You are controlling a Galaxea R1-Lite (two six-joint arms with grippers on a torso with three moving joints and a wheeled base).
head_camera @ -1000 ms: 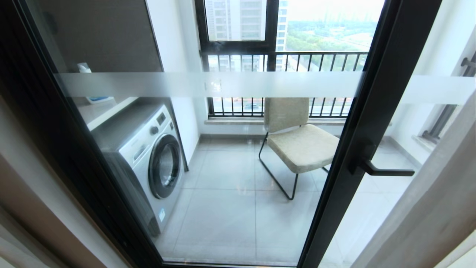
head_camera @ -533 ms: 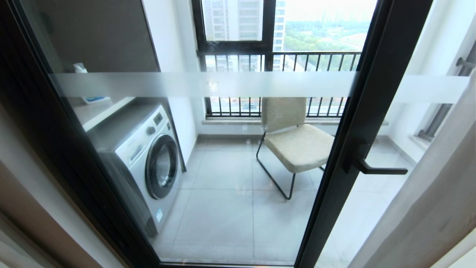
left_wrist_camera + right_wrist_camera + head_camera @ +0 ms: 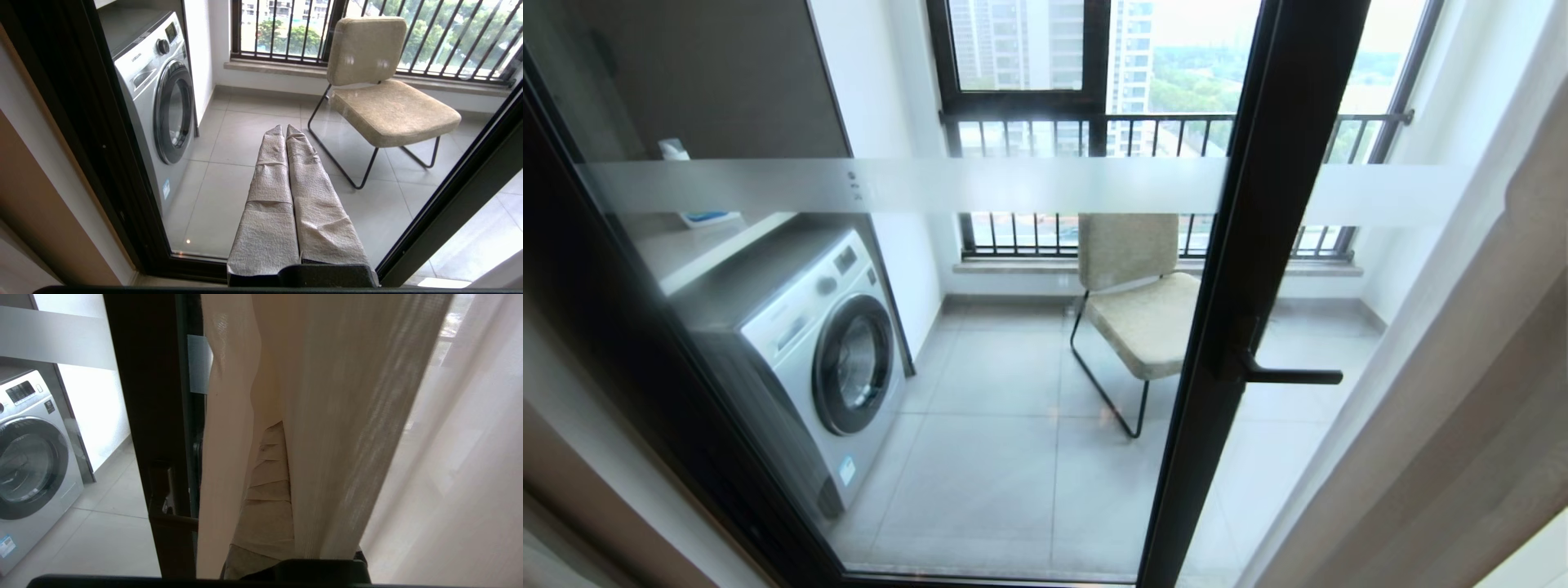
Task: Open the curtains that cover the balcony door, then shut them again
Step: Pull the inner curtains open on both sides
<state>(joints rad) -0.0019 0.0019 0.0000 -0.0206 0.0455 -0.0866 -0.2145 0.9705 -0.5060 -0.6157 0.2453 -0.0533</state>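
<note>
Curtains: the beige-grey curtain [image 3: 1462, 408] hangs at the right edge of the head view, drawn aside from most of the glass; in the right wrist view its folds [image 3: 322, 416] drape over the right tool, with a sheer white layer [image 3: 461, 437] beside them.
Balcony door: the balcony door [image 3: 1250, 269], black-framed glass with a frosted band [image 3: 931, 184] and a black lever handle [image 3: 1286, 376], stands uncovered.
Right tool: the right tool [image 3: 271, 457] is closed, its wrapped fingers buried between two curtain folds; whether cloth is pinched between them cannot be told.
Left tool: the left tool [image 3: 286, 134] is closed and empty, pointing at the glass.
Balcony: a washing machine [image 3: 809, 359] on the left, a beige chair [image 3: 1131, 302] near the railing [image 3: 1094, 122].
</note>
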